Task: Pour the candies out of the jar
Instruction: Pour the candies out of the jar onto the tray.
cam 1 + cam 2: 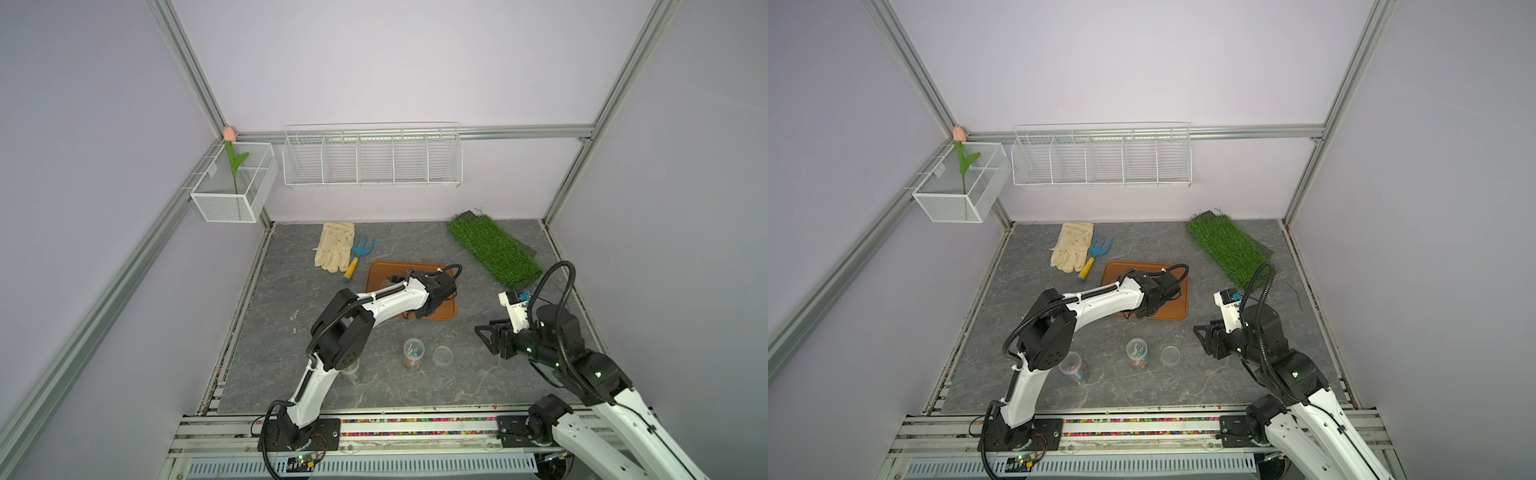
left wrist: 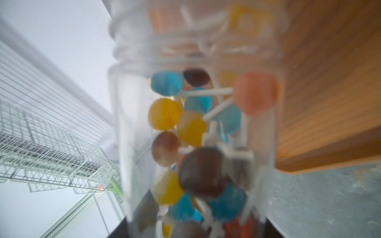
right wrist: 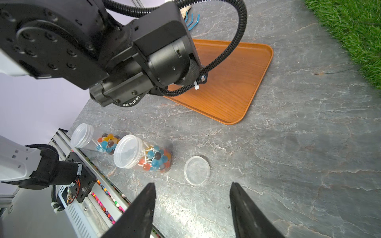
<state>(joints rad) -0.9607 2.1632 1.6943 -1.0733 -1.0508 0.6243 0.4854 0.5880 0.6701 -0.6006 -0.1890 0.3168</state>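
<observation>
jar (image 2: 132, 115) of candies (image 2: 165, 114) held over tray (image 2: 319, 103)

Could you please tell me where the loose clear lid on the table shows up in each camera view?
Top view: the loose lid lies just right of a standing candy jar.
Top view: the loose lid again lies right of that candy jar.
Left wrist: not in it.
Right wrist: the loose lid lies between the candy jar and the open right gripper.
Shared landmark: the brown tray.
</observation>
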